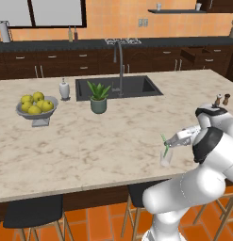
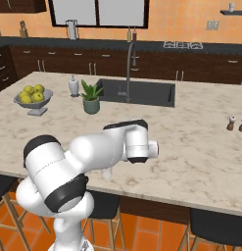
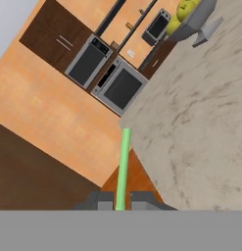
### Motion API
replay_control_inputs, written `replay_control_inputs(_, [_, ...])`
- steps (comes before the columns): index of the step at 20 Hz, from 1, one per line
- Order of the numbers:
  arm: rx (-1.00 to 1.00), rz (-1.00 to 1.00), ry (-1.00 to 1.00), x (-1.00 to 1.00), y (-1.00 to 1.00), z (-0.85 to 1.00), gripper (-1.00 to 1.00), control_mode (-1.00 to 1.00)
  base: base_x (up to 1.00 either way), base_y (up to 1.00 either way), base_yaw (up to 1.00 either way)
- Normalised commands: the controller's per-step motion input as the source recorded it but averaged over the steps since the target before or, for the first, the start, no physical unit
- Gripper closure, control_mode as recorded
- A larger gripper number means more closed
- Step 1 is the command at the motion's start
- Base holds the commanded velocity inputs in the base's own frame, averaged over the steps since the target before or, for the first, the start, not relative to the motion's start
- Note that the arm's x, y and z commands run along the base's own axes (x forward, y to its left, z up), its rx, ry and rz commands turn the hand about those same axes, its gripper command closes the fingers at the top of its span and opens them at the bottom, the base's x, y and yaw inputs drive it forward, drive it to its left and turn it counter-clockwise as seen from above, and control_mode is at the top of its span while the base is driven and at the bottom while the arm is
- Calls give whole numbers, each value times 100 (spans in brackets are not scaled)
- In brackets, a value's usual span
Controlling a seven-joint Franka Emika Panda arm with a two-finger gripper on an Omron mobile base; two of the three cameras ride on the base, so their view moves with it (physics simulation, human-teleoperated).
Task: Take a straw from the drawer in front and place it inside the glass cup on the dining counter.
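The fingers point(image 3: 117, 202) are clamped on the straw point(image 3: 123, 166), which runs up between them in the hand view. From the left base view the straw point(image 1: 164, 145) is tilted over the cup point(image 1: 166, 157), its lower end at or just inside the rim; I cannot tell which. The cup stands near the front edge of the surface point(image 1: 113, 136), well apart from the plant point(image 1: 98, 97) and fruit bowl point(image 1: 37, 106). The placing step is in hand; next, I judge, the fingers should release once the straw sits inside.

Lower end of the straw point(image 1: 164, 145) lost against the faint glass cup point(image 1: 165, 158).
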Motion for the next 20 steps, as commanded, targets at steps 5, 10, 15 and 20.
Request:
replay_control_inputs(5, [0,0,0,-11,-1,-12,-100,-100,0,0,0])
replay_control_inputs(10, [0,0,-2,-7,-12,-2,-100,-100,0,0,0])
replay_control_inputs(15, [0,0,-2,-1,-7,-5,-100,-100,0,0,0])
replay_control_inputs(20, [0,0,-3,0,-3,-10,-100,-100,0,0,0])
